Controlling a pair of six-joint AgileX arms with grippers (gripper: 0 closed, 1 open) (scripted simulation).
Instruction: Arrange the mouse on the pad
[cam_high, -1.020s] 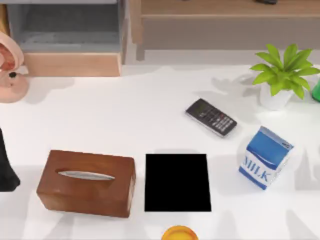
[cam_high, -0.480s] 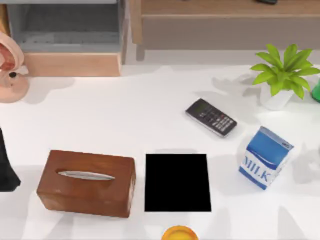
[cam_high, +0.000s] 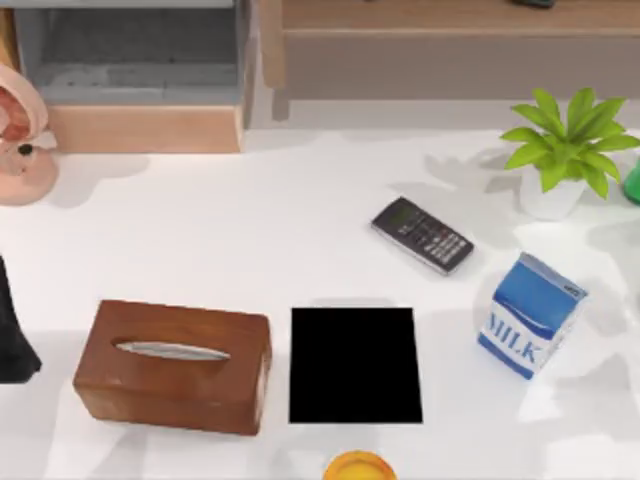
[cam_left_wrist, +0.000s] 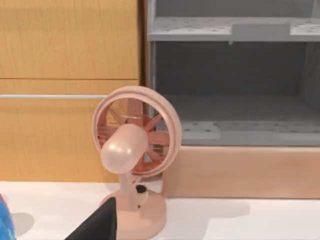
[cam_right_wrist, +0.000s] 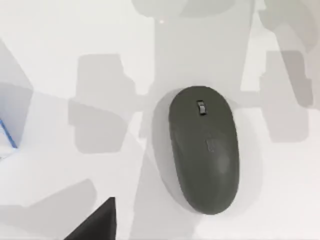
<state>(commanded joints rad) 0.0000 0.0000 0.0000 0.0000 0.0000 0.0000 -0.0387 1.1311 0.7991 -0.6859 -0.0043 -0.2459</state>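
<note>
task not started: pad (cam_high: 355, 365) is bare, sitting at 6 o'clock on the table (cam_high: 250, 240) between the tissue box (cam_high: 172, 366) and milk carton (cam_high: 530, 315). mouse (cam_right_wrist: 204, 149) lies on bare table under the right wrist camera, untouched, well apart from the pad. can't tell the state of either gripper. left arm parked near the fan (cam_left_wrist: 132, 150) at 9 o'clock. calculator (cam_high: 422, 234) at 1 o'clock of the pad, yellow object (cam_high: 358, 467) just past the pad's 6 o'clock edge; room over the pad itself is open.
</note>
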